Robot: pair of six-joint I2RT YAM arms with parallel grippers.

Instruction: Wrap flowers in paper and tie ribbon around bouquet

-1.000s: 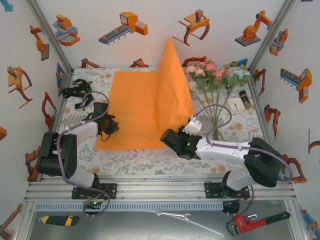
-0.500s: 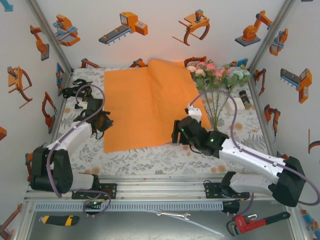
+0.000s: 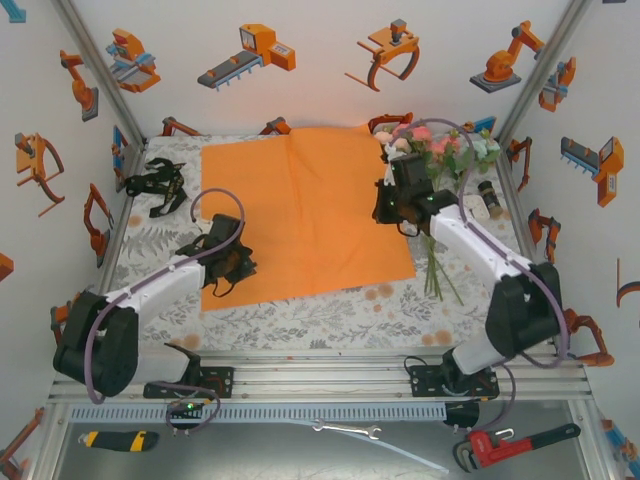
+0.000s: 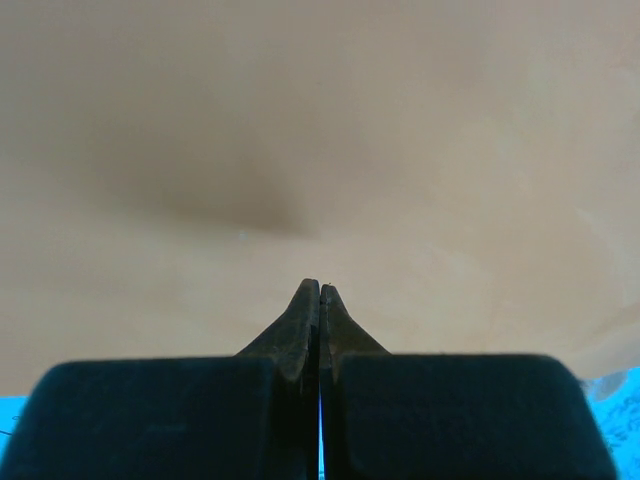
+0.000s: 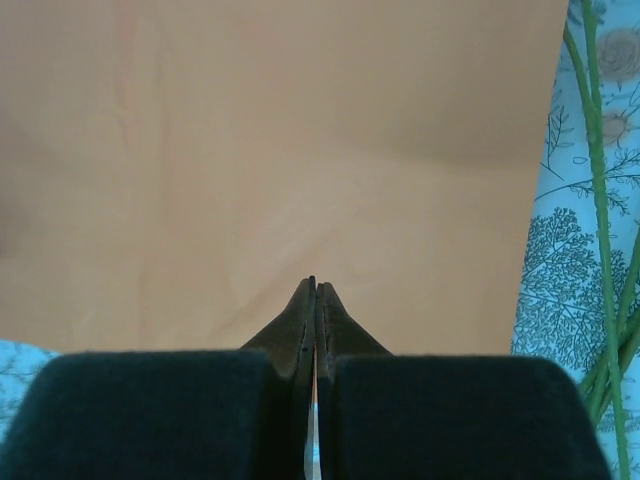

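Flowery tablecloth, orange paper lying flat across it.
My left gripper and right gripper are both pressed together over the paper; right wrist cam adds the flowers, green stems just right of the sheet.

No readable text, number, brand or sign is showing anywhere. The small dark cylindrical bottle at the upper right of the overhead view is lying too far off for any print to be read.
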